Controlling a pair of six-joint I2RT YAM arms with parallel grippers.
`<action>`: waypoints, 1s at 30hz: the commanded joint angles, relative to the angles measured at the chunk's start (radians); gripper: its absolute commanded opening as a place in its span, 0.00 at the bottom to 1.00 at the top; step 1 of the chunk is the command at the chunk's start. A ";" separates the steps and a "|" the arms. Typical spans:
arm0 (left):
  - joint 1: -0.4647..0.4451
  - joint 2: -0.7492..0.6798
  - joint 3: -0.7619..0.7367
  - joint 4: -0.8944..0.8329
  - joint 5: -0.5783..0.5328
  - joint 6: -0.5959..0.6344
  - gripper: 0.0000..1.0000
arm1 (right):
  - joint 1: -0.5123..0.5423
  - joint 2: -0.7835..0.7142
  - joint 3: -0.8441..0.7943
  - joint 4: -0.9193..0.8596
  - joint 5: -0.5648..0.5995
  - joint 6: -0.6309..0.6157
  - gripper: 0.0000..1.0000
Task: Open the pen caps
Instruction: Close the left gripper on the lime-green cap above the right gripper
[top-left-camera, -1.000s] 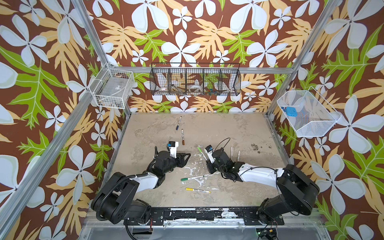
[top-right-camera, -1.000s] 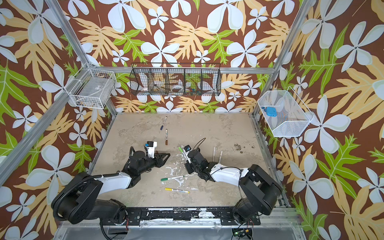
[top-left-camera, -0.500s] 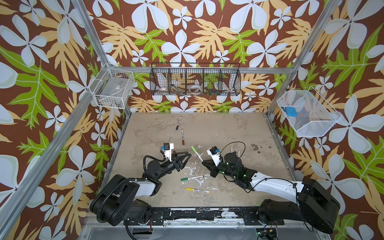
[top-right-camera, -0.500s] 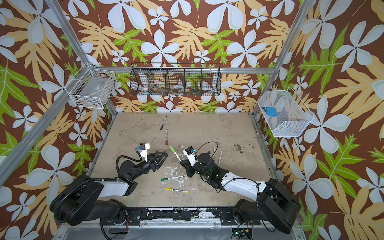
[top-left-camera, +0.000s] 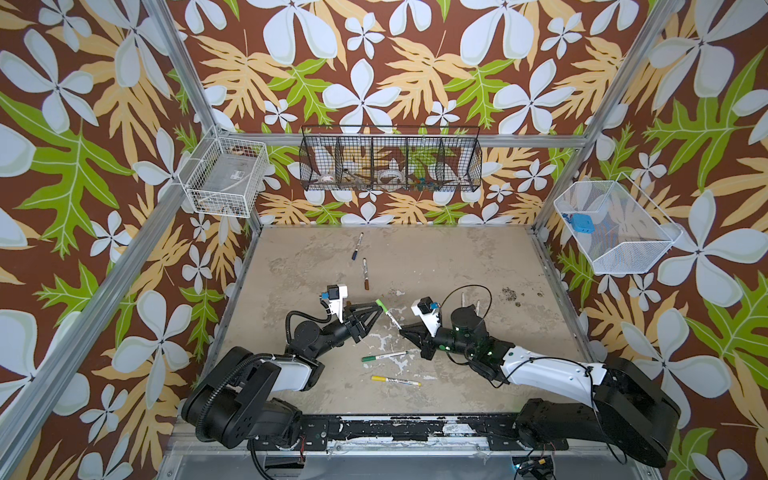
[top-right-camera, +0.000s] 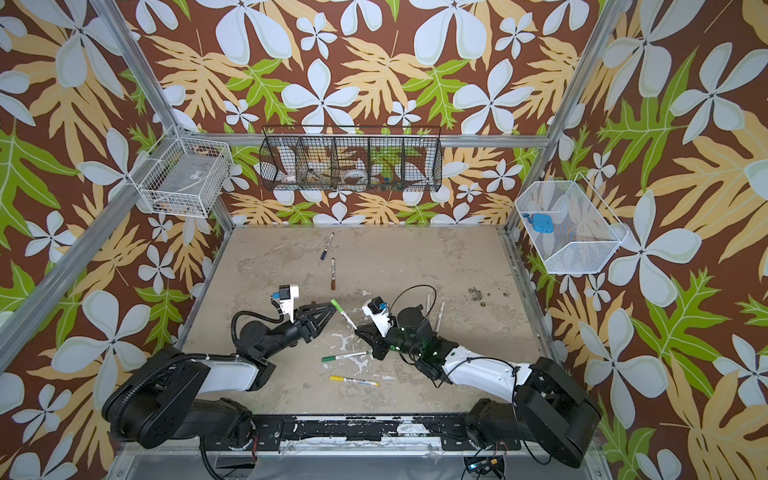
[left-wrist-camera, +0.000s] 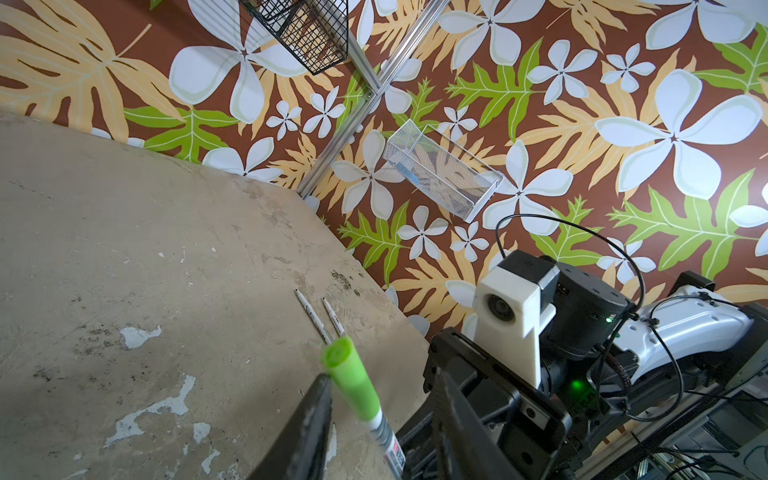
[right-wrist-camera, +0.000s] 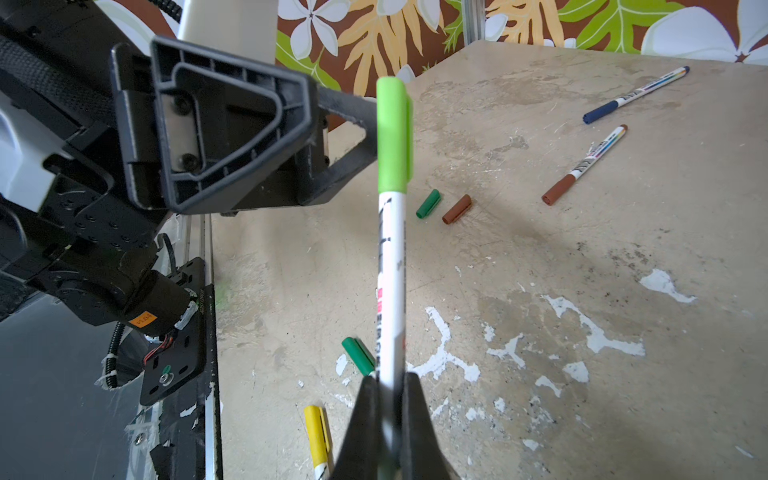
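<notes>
My right gripper (right-wrist-camera: 390, 378) is shut on a white marker barrel (right-wrist-camera: 391, 270) and holds it above the table, light green pen cap (right-wrist-camera: 392, 133) pointing away. In both top views that cap (top-left-camera: 381, 304) (top-right-camera: 336, 304) sits at the tips of my left gripper (top-left-camera: 376, 309) (top-right-camera: 331, 309). My left gripper (left-wrist-camera: 382, 376) is open around the cap (left-wrist-camera: 351, 376): one finger touches its side, the other stands apart. Capped pens lie on the table with green (right-wrist-camera: 358, 355), yellow (right-wrist-camera: 316, 432), blue (right-wrist-camera: 600, 112) and brown (right-wrist-camera: 559, 192) caps.
Loose green (right-wrist-camera: 428, 203) and brown (right-wrist-camera: 457, 209) caps lie on the table below the left gripper. Two uncapped barrels (left-wrist-camera: 311, 316) (left-wrist-camera: 334, 318) lie behind the right arm. Wire baskets (top-left-camera: 390, 164) (top-left-camera: 615, 226) hang on the back and right walls.
My right arm stretched out and brought the marker's green cap toward the left gripper. The left gripper shifted onto the cap and its jaws narrowed slightly.
</notes>
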 joint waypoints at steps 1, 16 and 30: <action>0.002 0.008 0.008 0.054 0.018 -0.019 0.41 | 0.002 0.009 0.004 0.042 -0.043 -0.021 0.00; 0.001 0.028 0.009 0.094 0.031 -0.049 0.26 | 0.015 0.017 0.004 0.062 -0.071 -0.038 0.00; -0.039 0.136 0.044 0.256 0.163 -0.071 0.04 | 0.017 -0.027 -0.002 0.064 -0.054 -0.049 0.34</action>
